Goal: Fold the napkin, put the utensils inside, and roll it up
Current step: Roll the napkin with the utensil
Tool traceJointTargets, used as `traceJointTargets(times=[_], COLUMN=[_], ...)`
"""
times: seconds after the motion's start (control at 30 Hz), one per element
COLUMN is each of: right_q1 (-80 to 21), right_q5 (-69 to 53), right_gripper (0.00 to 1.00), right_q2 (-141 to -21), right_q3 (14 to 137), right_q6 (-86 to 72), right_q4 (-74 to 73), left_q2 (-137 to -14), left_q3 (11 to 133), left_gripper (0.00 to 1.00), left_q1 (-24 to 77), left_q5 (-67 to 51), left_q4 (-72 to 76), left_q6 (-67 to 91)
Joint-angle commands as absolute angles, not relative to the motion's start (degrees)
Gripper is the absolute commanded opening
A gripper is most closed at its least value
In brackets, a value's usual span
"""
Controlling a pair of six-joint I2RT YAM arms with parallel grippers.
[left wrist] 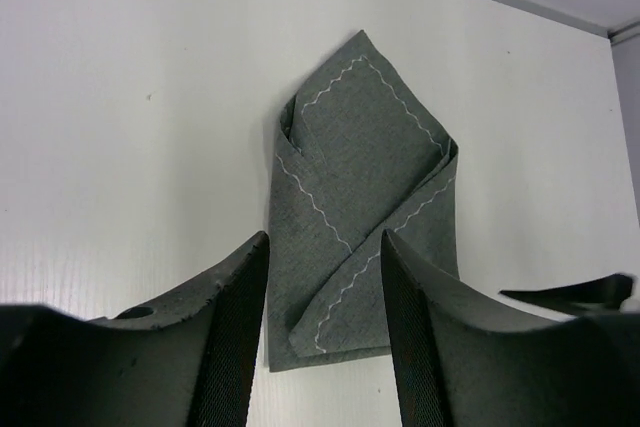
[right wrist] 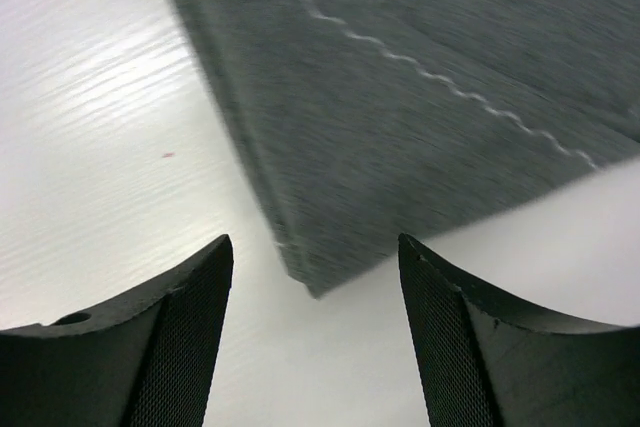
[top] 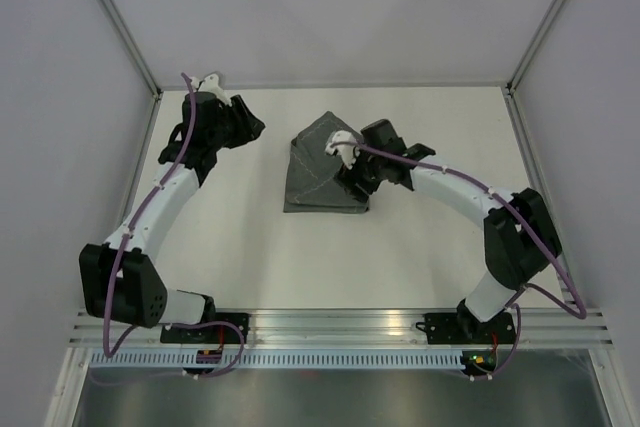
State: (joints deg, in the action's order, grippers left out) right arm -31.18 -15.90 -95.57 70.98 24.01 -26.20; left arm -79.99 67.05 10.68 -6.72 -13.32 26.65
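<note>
Napkin: the dark grey napkin lies mid-desk, folded into a tapered packet. Its stitched hems cross over the front and one point faces the far wall.
Desk: the white desk carries the napkin alone, as far as the views show.
Utensils: not seen in any view. Whether they lie inside the folds cannot be told.
Left pincer: the left pincer is released and empty. It sits well apart from the napkin on its left and faces it.
Right pincer: the right pincer is released and grasps nothing. It hangs over the napkin's right edge with a folded corner just ahead of the fingers. Contact with the cloth cannot be confirmed.
Step in hand: judged to be the end of folding, with both pincers off the cloth.
Next move: if the utensils are already inside, take a pinch along one folded edge and roll evenly while the other pincer steadies the packet. If they are not, find and load them first.
Risk: the loose overlapping flaps may spring open once disturbed.
</note>
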Motion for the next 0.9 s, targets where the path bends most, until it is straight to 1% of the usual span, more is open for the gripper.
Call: traceJointTargets(times=[0.0, 0.1, 0.17, 0.3, 0.7, 0.87], right_q1=[-36.6, -38.6, -39.3, -40.0, -42.2, -42.8], right_q5=[-11.4, -11.1, -10.6, -10.6, -10.8, -10.6], right_gripper=[0.73, 0.73, 0.73, 0.73, 0.72, 0.69], right_q2=[-93.3, -97.4, -98.5, -102.4, -104.7, -106.2], right_q3=[67.7, 67.7, 66.7, 67.7, 66.9, 66.5], right_q6=[33.1, 34.8, 35.5, 36.6, 38.7, 39.0], right_q4=[-21.1, -20.0, -16.6, -15.4, -13.4, -12.9], left_q2=[-74.8, -71.8, -70.1, -69.3, -69.0, -69.5], left_q3=[65.0, 65.3, 65.1, 66.0, 62.4, 60.6], left_gripper=[0.54, 0.54, 0.55, 0.55, 0.54, 0.54], left_q1=[10.7, 10.6, 10.7, 10.8, 12.8, 14.8], left_q5=[-9.1, -10.2, -10.5, -9.9, -10.4, -8.7], left_q4=[-10.2, -10.5, -10.5, -12.3, -10.7, -9.3], left_q6=[22.9, 22.2, 21.3, 20.0, 20.4, 20.1])
